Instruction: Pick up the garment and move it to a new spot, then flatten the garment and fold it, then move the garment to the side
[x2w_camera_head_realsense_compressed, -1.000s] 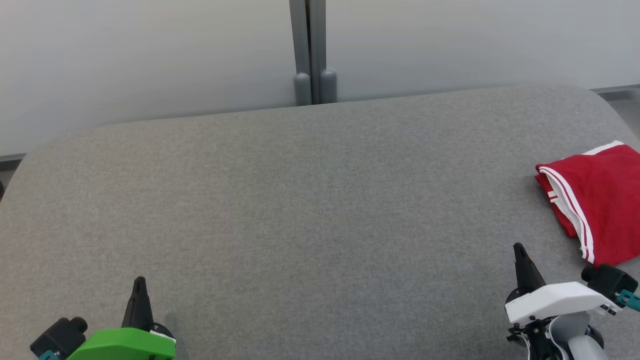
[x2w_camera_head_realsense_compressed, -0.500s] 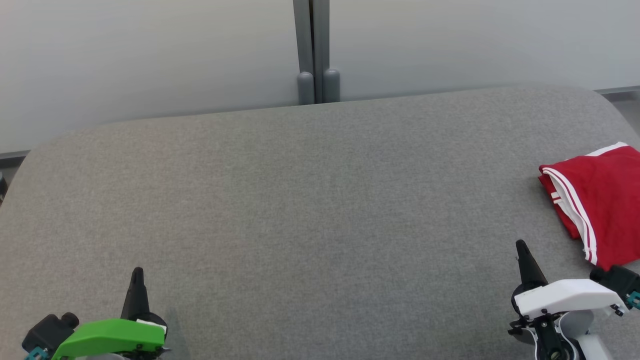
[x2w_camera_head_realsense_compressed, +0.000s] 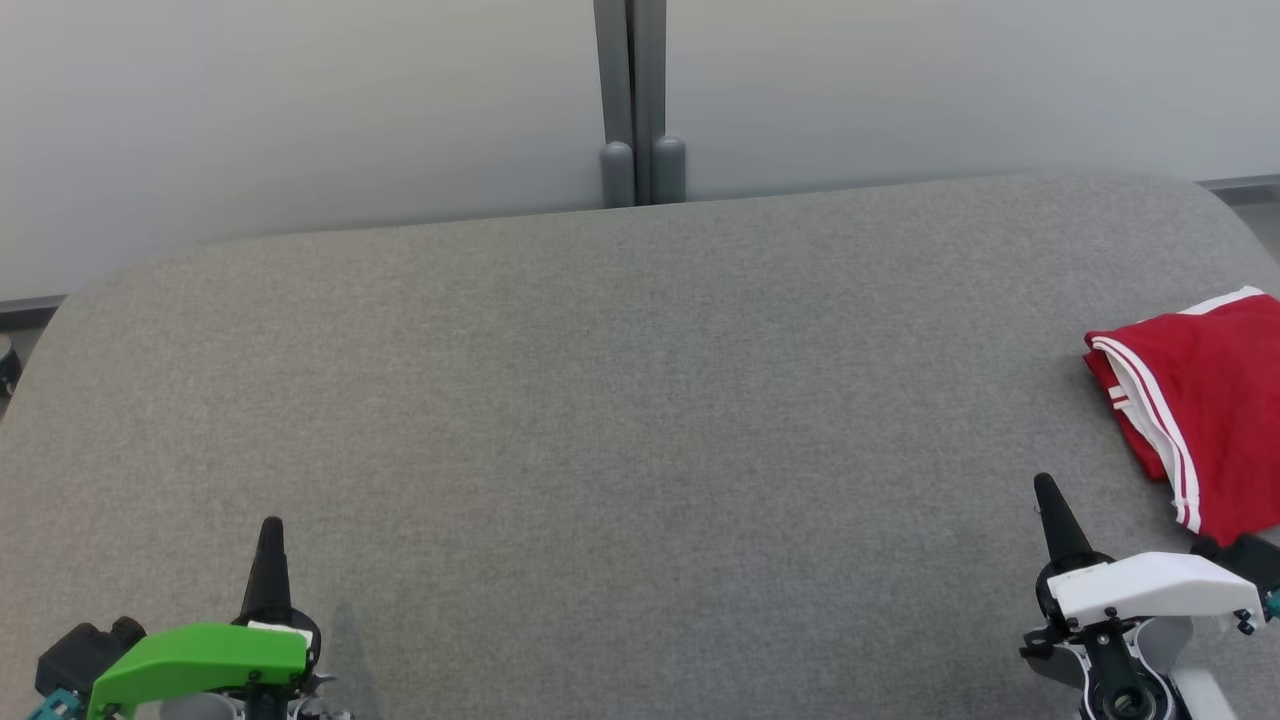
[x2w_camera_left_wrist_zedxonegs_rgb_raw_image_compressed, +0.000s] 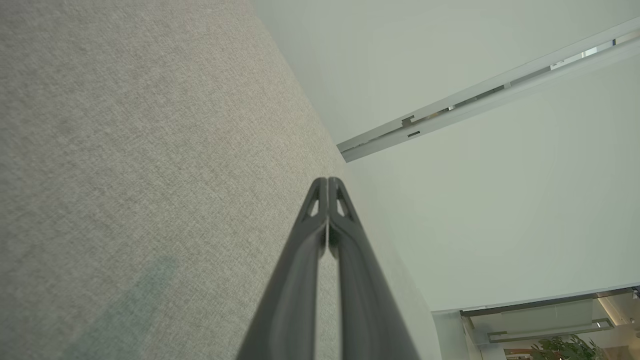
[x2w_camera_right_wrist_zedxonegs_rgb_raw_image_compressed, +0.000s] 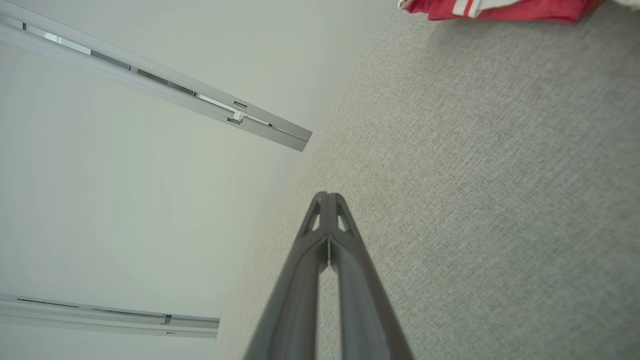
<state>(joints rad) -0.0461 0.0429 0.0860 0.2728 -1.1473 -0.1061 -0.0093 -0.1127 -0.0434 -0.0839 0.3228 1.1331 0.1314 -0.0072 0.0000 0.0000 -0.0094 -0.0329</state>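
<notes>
left fingers (x2w_camera_left_wrist_zedxonegs_rgb_raw_image_compressed: 300, 280) nudged forward, clenched empty, right fingers (x2w_camera_right_wrist_zedxonegs_rgb_raw_image_compressed: 300, 285) likewise, red striped cloth (x2w_camera_head_realsense_compressed: 1220, 400) near them

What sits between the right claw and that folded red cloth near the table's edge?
Nothing visible. Only grey table surface lies between the right claw and the red cloth, which are apart.

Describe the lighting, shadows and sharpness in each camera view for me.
Head view: soft even light, no glare, faint shadow beside the green-shelled left gripper on the grey fabric surface. Left wrist view: sharp, dim greenish shadow lower left. Right wrist view: red white-striped cloth cropped at top.
</notes>
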